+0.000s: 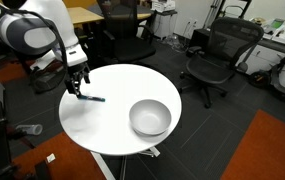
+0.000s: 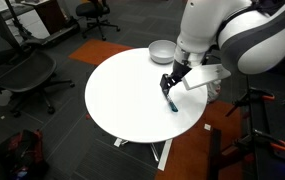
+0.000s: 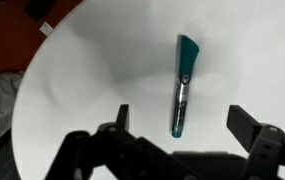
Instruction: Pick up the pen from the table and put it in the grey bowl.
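Observation:
The pen (image 3: 182, 88), dark with a blue-teal end, lies flat on the round white table (image 1: 107, 125). It also shows in both exterior views (image 1: 95, 98) (image 2: 170, 103). My gripper (image 3: 180, 122) is open, its two fingers straddling the pen's near end from well above the table. In both exterior views the gripper (image 1: 78, 88) (image 2: 168, 84) hangs directly over the pen. The grey bowl (image 1: 149, 117) stands empty on the table, well apart from the pen; in an exterior view it sits at the table's far edge (image 2: 161, 50).
Black office chairs (image 1: 214, 55) (image 2: 22, 72) stand around the table. Wooden desks (image 1: 82, 15) are further back. Orange carpet (image 1: 267, 150) borders the dark floor. The table's edge (image 3: 27, 90) curves well to the left of the pen in the wrist view.

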Robot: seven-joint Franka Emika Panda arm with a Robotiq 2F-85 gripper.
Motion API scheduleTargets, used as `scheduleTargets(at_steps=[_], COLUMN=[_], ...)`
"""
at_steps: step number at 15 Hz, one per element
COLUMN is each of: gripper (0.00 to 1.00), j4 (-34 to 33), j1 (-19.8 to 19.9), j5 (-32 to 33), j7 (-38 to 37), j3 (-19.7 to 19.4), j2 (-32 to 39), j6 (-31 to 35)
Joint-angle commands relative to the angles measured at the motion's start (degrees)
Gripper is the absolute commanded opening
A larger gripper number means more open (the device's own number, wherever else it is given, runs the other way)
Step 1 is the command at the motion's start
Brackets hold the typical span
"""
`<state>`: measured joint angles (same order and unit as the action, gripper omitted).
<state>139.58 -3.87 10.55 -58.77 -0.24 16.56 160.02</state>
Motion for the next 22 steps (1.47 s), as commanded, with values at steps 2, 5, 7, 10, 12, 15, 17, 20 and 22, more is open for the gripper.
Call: scheduleTargets(at_steps=[2, 5, 7, 10, 12, 15, 17, 20, 22], gripper=[1.00, 1.00, 1.00, 1.00, 1.00, 1.00, 1.00, 1.00, 1.00], j4=[-3.8, -6.2, -7.8, -10.0, -11.2, -12.2, -12.6, -13.1, -13.3], j1=[-2.9, -3.5, -3.6, -3.1, -3.3, -3.7, -3.9, -3.8, -3.6], j5=[-2.1, -2.9, -3.4, -5.5, -7.0, -8.4, -8.9, -9.9, -10.3], j7=[1.8, 2.2, 2.6, 4.8, 6.6, 8.2, 8.3, 9.3, 9.6], j3=[-3.0, -4.0, -4.3, -4.0, -4.3, -4.9, -5.3, -5.1, -4.9], j2=[4.2, 6.7, 8.5, 10.7, 12.1, 13.3, 13.9, 14.6, 14.9], j6=[0.5, 0.2, -0.1, -0.9, -0.9, -1.2, -1.3, -1.8, -1.9])
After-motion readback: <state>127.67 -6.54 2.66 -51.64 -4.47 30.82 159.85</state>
